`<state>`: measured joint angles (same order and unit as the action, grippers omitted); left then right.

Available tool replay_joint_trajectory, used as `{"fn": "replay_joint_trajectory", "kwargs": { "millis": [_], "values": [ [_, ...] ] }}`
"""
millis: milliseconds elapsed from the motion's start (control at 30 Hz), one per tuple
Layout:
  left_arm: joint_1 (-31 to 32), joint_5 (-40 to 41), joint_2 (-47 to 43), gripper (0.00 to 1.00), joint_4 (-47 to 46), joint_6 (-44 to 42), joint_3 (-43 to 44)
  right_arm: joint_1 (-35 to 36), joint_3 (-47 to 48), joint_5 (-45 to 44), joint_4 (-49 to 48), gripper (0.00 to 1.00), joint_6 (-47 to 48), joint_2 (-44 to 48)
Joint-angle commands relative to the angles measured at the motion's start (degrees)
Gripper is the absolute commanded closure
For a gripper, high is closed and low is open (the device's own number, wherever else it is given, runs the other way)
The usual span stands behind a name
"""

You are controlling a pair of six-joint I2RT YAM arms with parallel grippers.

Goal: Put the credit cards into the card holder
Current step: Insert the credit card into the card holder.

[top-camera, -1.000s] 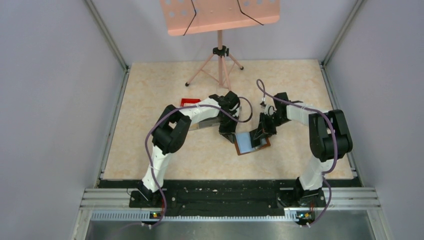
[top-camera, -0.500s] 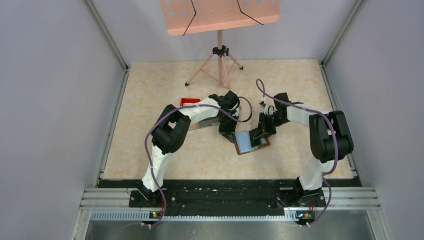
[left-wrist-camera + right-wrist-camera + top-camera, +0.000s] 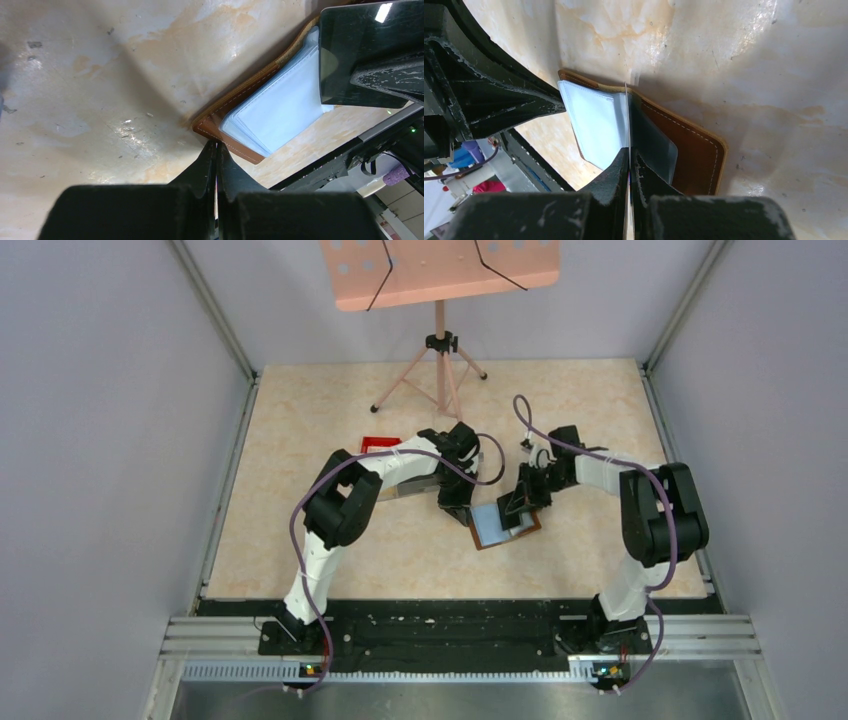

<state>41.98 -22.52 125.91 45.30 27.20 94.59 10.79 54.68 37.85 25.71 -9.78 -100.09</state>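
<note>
The card holder [image 3: 505, 527] lies open on the table, brown leather with clear sleeves [image 3: 282, 110] fanned up. My right gripper [image 3: 629, 154] is shut on a thin black credit card [image 3: 360, 45], seen edge-on [image 3: 626, 120] in the right wrist view. The card stands upright with its far edge down among the sleeves, over the brown inner face [image 3: 694, 145]. My left gripper [image 3: 216, 146] is shut with nothing between its fingers. Its tips press on the near corner of the card holder [image 3: 235, 145]. Both grippers [image 3: 455, 502] [image 3: 520, 505] meet at the holder.
A small red tray [image 3: 380, 444] sits behind the left arm. Partly hidden under that arm is a clear box [image 3: 405, 490]. The pink music stand's tripod [image 3: 440, 380] stands at the back of the table. Grey walls close in both sides.
My right gripper has shifted slightly left and tilted with the card over the open holder. The left gripper has stayed on the holder's corner.
</note>
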Motion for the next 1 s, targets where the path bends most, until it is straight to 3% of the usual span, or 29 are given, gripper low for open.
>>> {"fn": "replay_joint_trajectory", "kwargs": {
  "millis": [0,467,967],
  "values": [
    [0.12,-1.90,2.65,1.00,-3.46,0.57,-1.86,-0.22,-2.03,1.22,-1.79,1.00,0.07,1.80],
    [0.13,-2.52,2.15,1.00,-4.25,1.49,-2.48,-1.45,-5.54,8.57,0.08,1.00,-1.48,3.22],
    [0.53,-3.21,0.87,1.00,-6.63,3.42,-4.94,-2.31,-9.44,13.41,-11.91,1.00,-6.46,0.18]
  ]
}}
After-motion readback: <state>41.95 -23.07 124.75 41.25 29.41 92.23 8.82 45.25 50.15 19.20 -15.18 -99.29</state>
